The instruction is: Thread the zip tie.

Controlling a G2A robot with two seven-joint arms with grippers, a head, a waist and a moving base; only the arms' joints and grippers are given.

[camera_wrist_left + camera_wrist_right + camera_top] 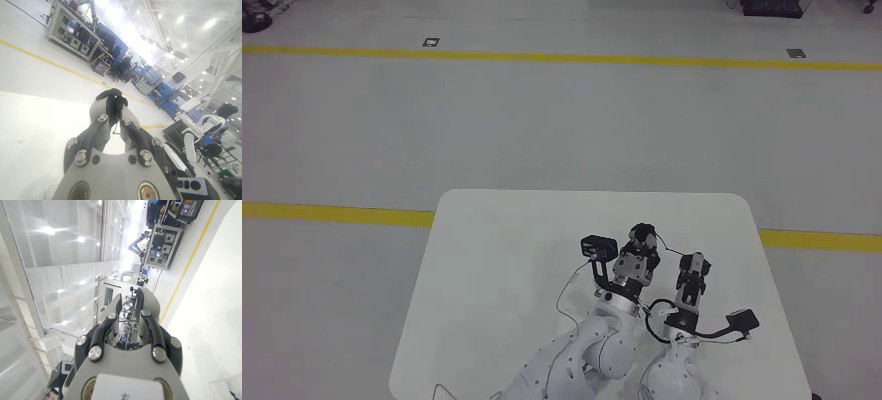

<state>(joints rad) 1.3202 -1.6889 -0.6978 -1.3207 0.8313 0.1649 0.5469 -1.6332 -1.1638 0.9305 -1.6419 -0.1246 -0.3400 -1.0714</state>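
Note:
My left gripper (115, 98) is shut on the zip tie (117, 122), a thin black strand that hangs down between its black-taped fingers and ends in a small bend. In the top view this gripper (644, 238) is held over the back half of the white table (512, 260), right of centre. My right gripper (694, 266) is close beside it, nearer the table's right edge. In the right wrist view the right gripper (130, 294) stands open with a narrow gap, and a thin black strand of the zip tie (128, 320) crosses that gap lower down between the ribbed pads.
White tabletop stretches to the left and to the far side of both grippers. The table's right edge (770, 290) lies close to the right arm. Yellow floor lines (542, 57) run across beyond the table.

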